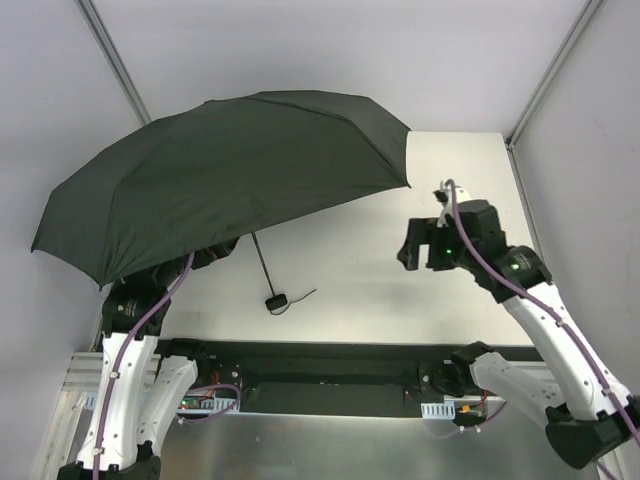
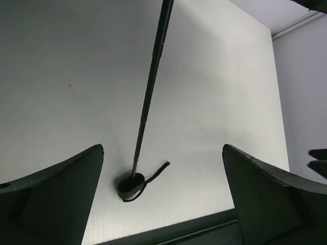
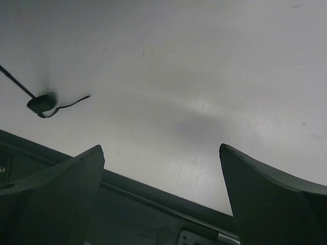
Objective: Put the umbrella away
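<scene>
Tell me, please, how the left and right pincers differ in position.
The left pincer sits beneath the umbrella canopy, while the right pincer is out in the open beside it. The left pincer has the shaft and handle straight ahead; the right pincer has the handle far off to its side. Both are open and empty.

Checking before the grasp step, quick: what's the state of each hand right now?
Left hand: open, holding nothing.
Right hand: open, holding nothing.
</scene>
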